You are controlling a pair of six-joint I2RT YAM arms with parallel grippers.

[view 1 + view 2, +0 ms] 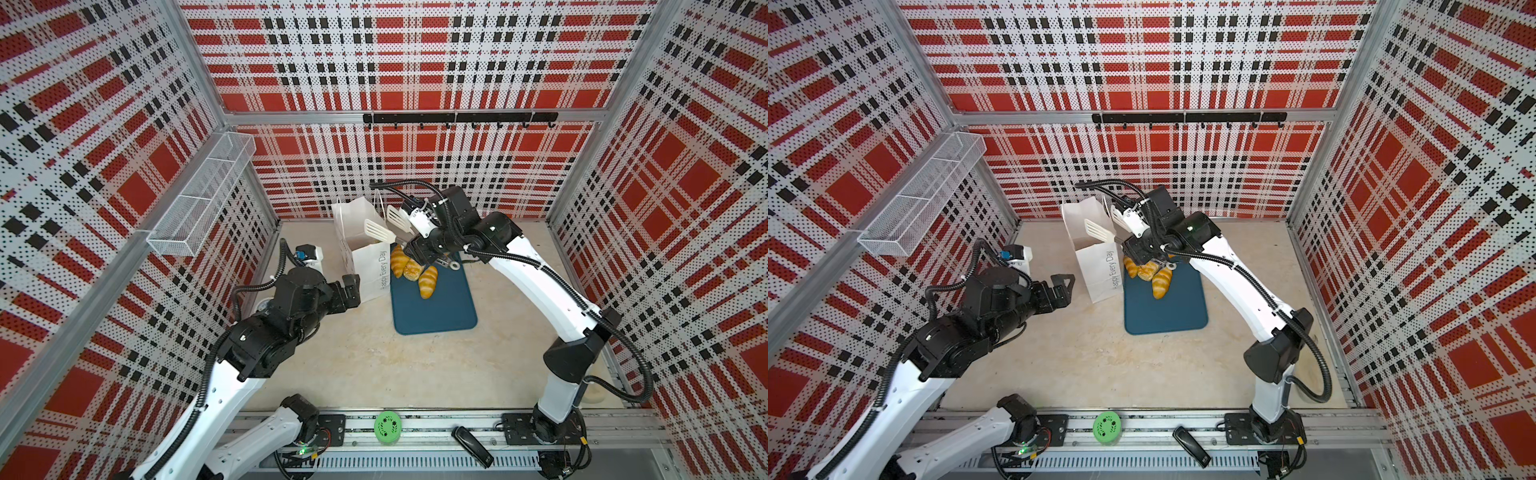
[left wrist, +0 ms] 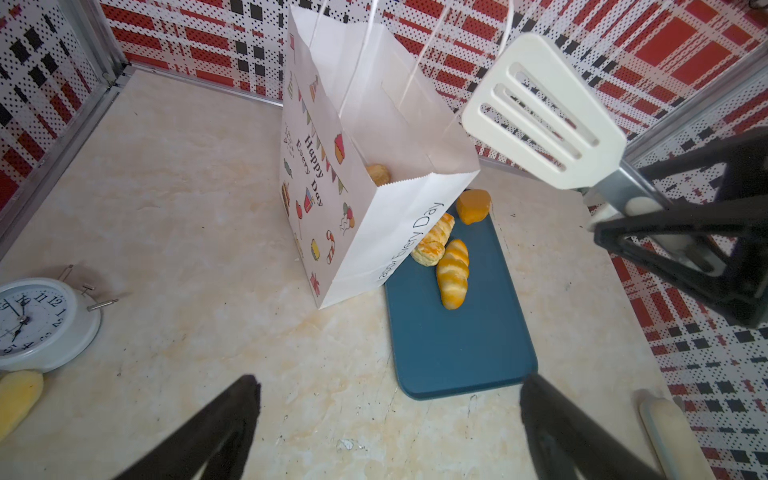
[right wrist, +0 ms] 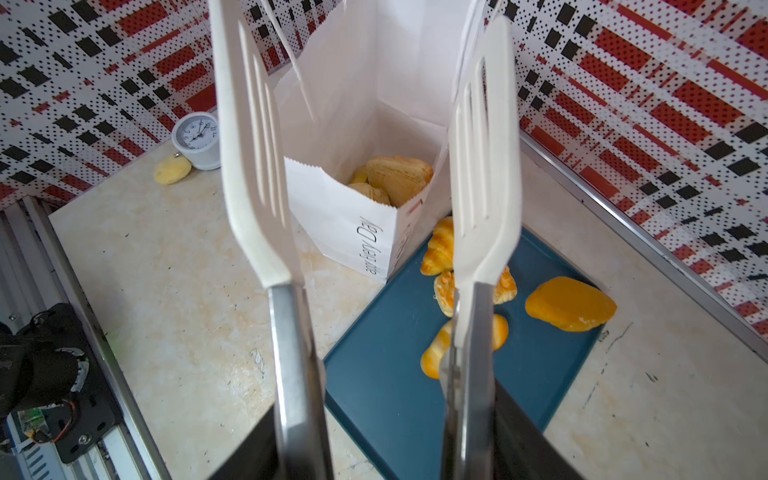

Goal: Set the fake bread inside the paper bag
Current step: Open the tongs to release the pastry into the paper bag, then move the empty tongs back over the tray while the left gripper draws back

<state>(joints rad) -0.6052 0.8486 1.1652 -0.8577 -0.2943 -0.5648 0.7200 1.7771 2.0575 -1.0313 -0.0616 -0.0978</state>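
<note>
My left arm (image 1: 224, 399), right arm (image 1: 536, 291): white shells, black joints, ribbed black cables (image 1: 623, 340); left gripper (image 2: 388, 381) black, triangle-framed.

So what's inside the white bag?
Golden toy breads lie at the bottom of the paper bag. Its walls hide part of them, so I can't count them.

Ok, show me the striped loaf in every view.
Top view: striped loaf on the teal tray, frontmost bread piece.
Top view: same place.
Left wrist: on the tray, beside the paper bag.
Right wrist: on the tray, partly behind the tongs.
Shared landmark: the bag's Every Day lettering.
</note>
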